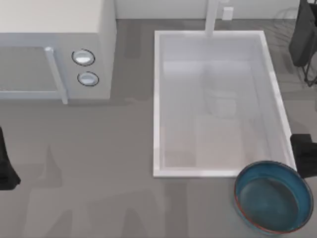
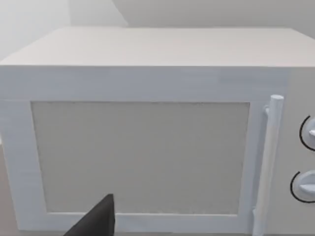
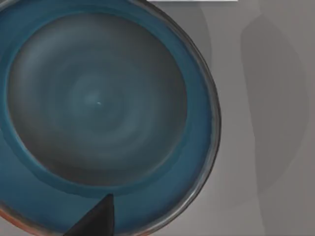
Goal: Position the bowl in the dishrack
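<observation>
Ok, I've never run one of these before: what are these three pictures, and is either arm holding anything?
It is two robot arms at a kitchen counter. The overhead picture shows a microwave at the left, a white sink in the middle, the bowl sitting on the counter at the sink's near right corner, and the dishrack at the far right edge. The other two come from cameras on the arms' wrists. The left one faces the microwave door; the right one looks down into the bowl. The bowl is not lifted.
</observation>
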